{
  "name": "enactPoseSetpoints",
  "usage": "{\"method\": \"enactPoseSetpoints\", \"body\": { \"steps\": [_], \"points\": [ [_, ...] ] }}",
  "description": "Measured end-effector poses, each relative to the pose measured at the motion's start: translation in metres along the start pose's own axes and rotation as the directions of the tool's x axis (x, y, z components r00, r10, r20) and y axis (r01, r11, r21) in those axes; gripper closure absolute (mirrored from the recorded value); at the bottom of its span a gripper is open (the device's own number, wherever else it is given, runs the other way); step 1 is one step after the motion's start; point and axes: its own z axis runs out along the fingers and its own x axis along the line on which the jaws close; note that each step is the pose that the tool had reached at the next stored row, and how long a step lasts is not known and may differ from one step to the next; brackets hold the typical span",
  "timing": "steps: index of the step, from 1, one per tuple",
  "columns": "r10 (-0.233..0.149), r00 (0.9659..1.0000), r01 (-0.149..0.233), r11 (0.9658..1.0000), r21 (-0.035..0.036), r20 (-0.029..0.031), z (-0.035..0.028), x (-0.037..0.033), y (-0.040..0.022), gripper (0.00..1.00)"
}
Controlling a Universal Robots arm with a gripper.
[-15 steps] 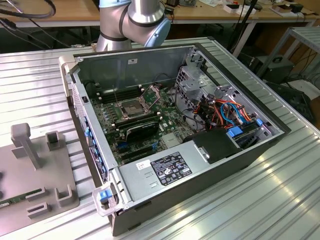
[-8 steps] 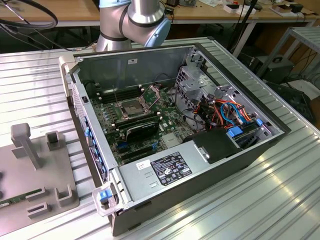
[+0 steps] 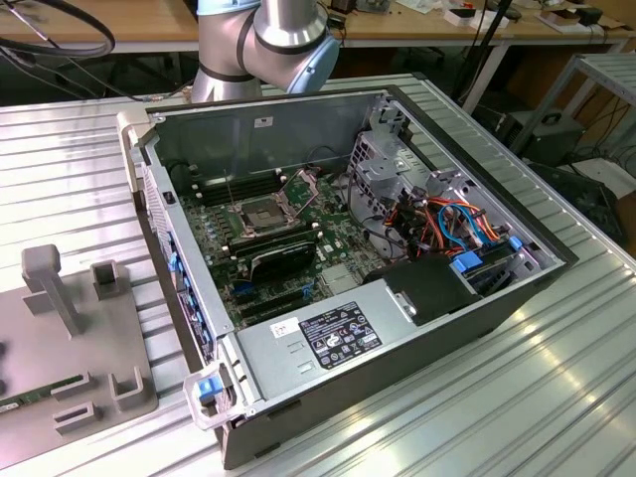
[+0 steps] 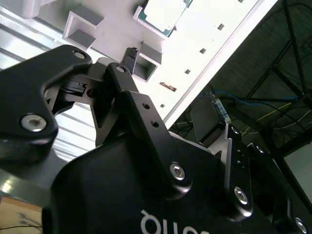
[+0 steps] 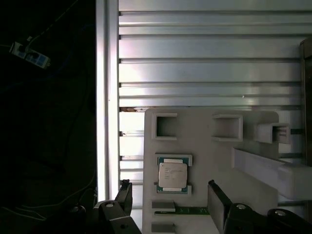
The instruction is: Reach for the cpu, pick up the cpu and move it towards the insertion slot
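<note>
Gripper [image 5: 168,187], black, two-fingered: spread wide, holding nothing and touching nothing. Both fingers [image 5: 217,202] show their tips in the first wrist view; their bases and the gripper body are cut off at the picture's edge.

Cpu [image 5: 172,175], small flat square chip, pale silvery-beige: seated in a grey holder [image 5: 174,158] on a pale grey moulded plate [image 5: 219,161], apart from the fingers and in line with the gap between them. In the second wrist view the gripper's black housing hides most of the plate, and the cpu [image 4: 163,12] is cut off at the picture's edge.

Table [image 5: 195,48], ribbed aluminium: carries the plate.

Insertion slot [image 3: 260,212], square silver-framed socket with dark centre: on the green board inside an open grey computer case [image 3: 268,124] in the exterior view, its hinged metal bracket [image 3: 299,184] raised. Contents of the slot too small to make out.

Arm [image 3: 268,40], grey with blue joint caps: rises behind the case, cut off at that view's upper edge.
</note>
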Motion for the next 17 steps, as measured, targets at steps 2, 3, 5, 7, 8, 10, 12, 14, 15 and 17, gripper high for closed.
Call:
{"method": "enactPoseSetpoints", "body": {
  "steps": [2, 3, 5, 7, 8, 10, 12, 14, 15, 17],
  "points": [
    [0.0, 1.0, 0.0, 1.0, 0.0, 0.0, 0.0001, 0.0, 0.0, 0.28],
    [0.0, 1.0, 0.0, 1.0, -0.0002, 0.0002, 0.0012, 0.0, 0.0, 0.28],
    [0.0, 1.0, 0.0, 1.0, 0.0, -0.0012, 0.0077, 0.0, -0.0002, 0.28],
    [0.0, 1.0, 0.0, 1.0, 0.0, -0.0013, 0.0159, -0.0005, -0.0005, 0.28],
    [0.0, 1.0, 0.0, 1.0, 0.0, -0.0013, 0.0177, -0.0005, -0.0006, 0.28],
    [0.0, 1.0, 0.0, 1.0, 0.0001, -0.0013, 0.0214, -0.0004, -0.0008, 0.28],
    [0.001, 1.0, -0.001, 1.0, 0.0001, -0.0012, 0.0251, -0.0004, -0.001, 0.28],
    [0.006, 1.0, -0.006, 1.0, 0.0002, -0.0011, 0.0286, -0.0003, -0.0015, 0.28],
    [0.011, 0.9999, -0.011, 0.9999, 0.0002, -0.0009, 0.0304, -0.0004, -0.0019, 0.28],
    [0.018, 0.9998, -0.018, 0.9998, 0.0004, -0.0006, 0.0344, -0.0005, -0.0029, 0.28]
  ]
}}
